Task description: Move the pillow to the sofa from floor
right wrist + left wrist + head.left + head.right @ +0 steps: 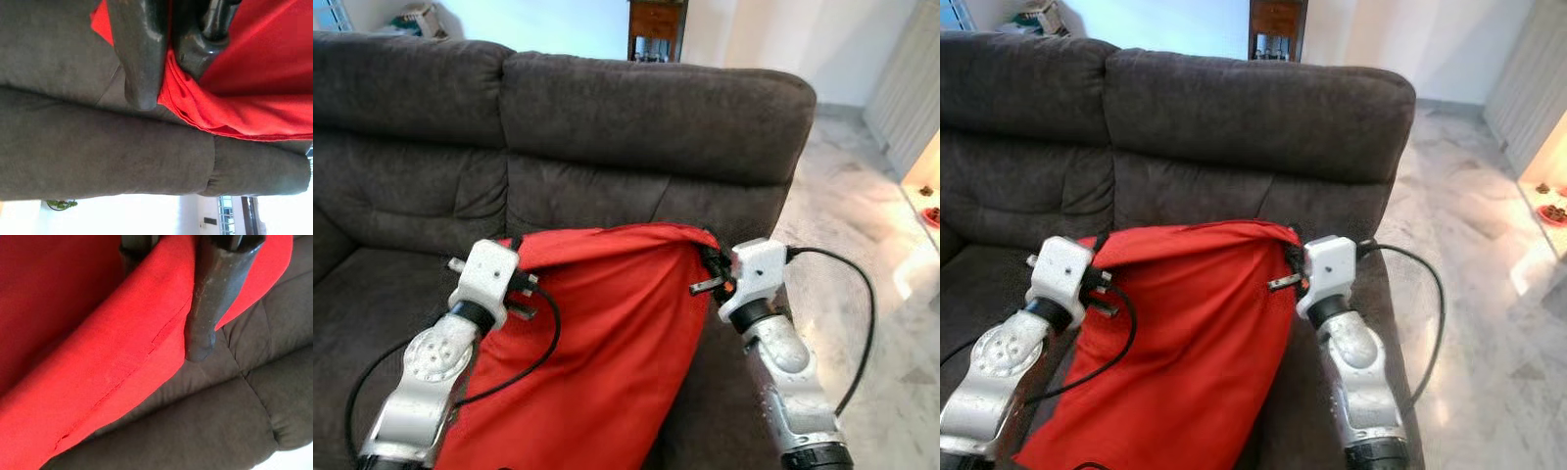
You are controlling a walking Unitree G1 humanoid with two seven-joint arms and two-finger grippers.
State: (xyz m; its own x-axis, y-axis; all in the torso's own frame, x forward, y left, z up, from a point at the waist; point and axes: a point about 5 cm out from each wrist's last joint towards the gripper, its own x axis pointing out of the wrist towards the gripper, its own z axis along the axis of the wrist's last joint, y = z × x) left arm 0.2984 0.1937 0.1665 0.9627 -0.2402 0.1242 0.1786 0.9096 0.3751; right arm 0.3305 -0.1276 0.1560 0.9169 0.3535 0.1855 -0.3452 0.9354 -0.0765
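Beyond the dark grey fabric sofa [558, 127], a pale wall [548, 24] catches soft daylight. A wooden cabinet [656, 24] stands against it, far and a little right of centre. On the right, a glossy marble-patterned floor [847, 211] runs off toward a white panelled wall [906, 88]. At the far left there is a sliver of window [331, 14] and some stacked items [419, 20].

wood cabinet [657, 27] behind, marble floor [847, 211] at rt
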